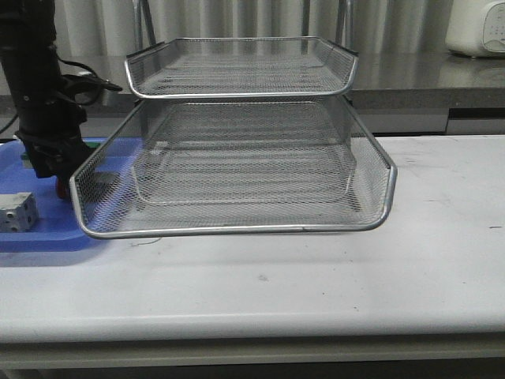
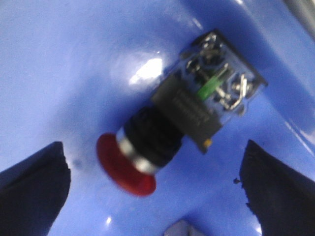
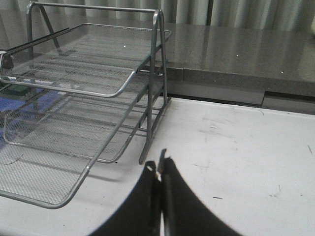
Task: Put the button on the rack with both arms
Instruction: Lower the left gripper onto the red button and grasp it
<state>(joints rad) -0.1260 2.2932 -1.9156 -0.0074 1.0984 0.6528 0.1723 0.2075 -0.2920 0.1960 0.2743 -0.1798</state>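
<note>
The button (image 2: 167, 130) lies on its side on the blue tray (image 2: 74, 73), its red head (image 2: 125, 167) nearest the camera. My left gripper (image 2: 155, 144) hangs open just above it, one dark finger on each side and neither touching it. In the front view that gripper (image 1: 49, 162) is low over the tray, left of the rack (image 1: 237, 229), and a red bit of the button (image 1: 61, 189) peeks out below it. My right gripper (image 3: 161, 167) is shut on nothing, above the white table to the right of the rack (image 3: 153, 73). The right arm is out of the front view.
A white-grey cube (image 1: 16, 212) sits on the blue tray (image 1: 47, 237) near its front edge. The rack's lower tier overhangs the tray's right side. A grey counter (image 1: 426, 79) runs behind the white table (image 1: 316, 292), with a white appliance (image 1: 477, 28) at the back right.
</note>
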